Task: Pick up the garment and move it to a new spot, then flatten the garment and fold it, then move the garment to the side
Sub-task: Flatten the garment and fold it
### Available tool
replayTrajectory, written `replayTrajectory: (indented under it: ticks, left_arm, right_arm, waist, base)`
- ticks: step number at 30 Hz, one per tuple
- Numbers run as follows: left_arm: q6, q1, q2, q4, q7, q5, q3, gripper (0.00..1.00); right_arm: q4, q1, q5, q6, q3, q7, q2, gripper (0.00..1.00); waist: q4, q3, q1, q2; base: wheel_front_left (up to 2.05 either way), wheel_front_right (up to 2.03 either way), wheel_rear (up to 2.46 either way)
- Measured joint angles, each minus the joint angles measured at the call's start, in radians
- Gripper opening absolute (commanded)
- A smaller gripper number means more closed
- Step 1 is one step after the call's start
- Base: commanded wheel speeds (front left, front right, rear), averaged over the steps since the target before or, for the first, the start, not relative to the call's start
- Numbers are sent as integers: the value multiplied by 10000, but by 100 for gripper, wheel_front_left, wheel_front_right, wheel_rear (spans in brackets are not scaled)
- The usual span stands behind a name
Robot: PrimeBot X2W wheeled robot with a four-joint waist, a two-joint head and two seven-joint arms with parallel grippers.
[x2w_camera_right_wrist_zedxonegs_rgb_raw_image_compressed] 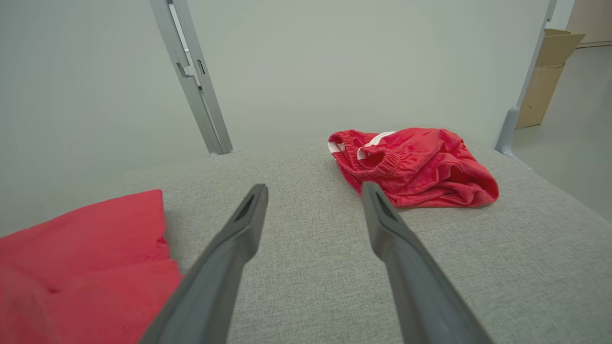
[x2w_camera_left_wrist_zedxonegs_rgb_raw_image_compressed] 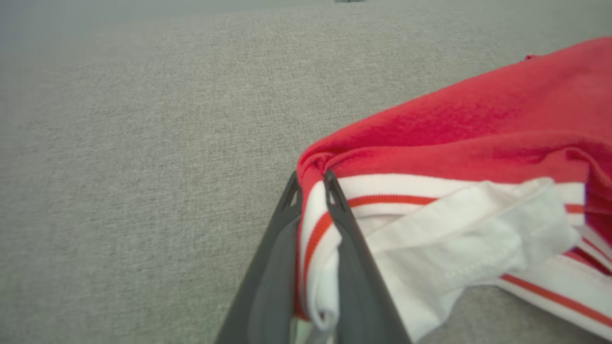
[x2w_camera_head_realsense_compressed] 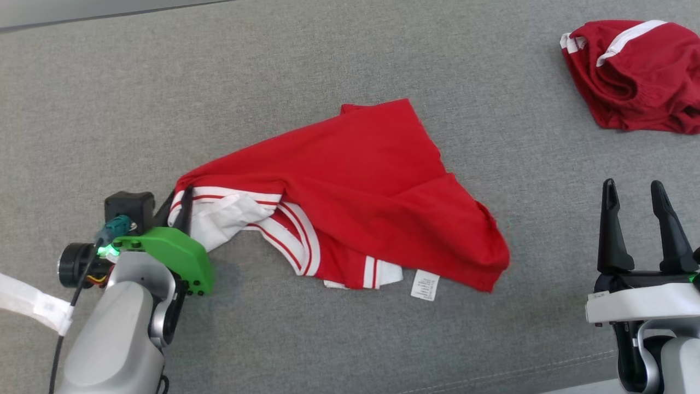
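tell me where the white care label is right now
In the head view the care label lies on the grey surface at the red garment's near edge, just right of its striped white band.

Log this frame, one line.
left gripper: shut on red shirt, striped trim | right gripper: open, clear of cloth | red shorts: far right, untouched

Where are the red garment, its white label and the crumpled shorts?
red garment (x2w_camera_head_realsense_compressed: 372, 180), head view, middle of red body.
white label (x2w_camera_head_realsense_compressed: 425, 284), head view, tag's centre.
crumpled shorts (x2w_camera_head_realsense_compressed: 634, 76), head view, red fabric below white stripe.
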Motion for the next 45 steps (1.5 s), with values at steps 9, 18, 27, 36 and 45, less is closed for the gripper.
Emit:
replayTrajectory:
  ticks: [9,18,27,36,45]
  left_arm:
    - [-38,38,109,297,-1087,-297,362,100]
    - [614,1297,-134,-1505,-2466,31,897,100]
    - [1166,3484,-81,-4353,-2512,1035,1547,100]
    - [1202,4015,79,-4911,-2357,1055,1394,100]
    - [1206,4028,132,-5081,-2236,1039,1304,100]
  right_arm:
    - [-88,-49,-104,0,-33,2,4,100]
    - [-466,67,-405,-2,662,272,-176,100]
    - [-683,497,-539,0,974,623,-219,100]
    - [-704,640,-535,0,1058,798,-221,100]
    - [-136,798,-533,0,1732,1221,-265,100]
  waist:
    - [196,-133,0,0]
    - [391,-672,0,0]
    - [614,-1202,0,0]
    - [705,-1460,0,0]
    - [698,-1352,0,0]
  base:
    - [0,0,0]
    - [0,0,0]
    - [0,0,0]
    - [0,0,0]
    - [0,0,0]
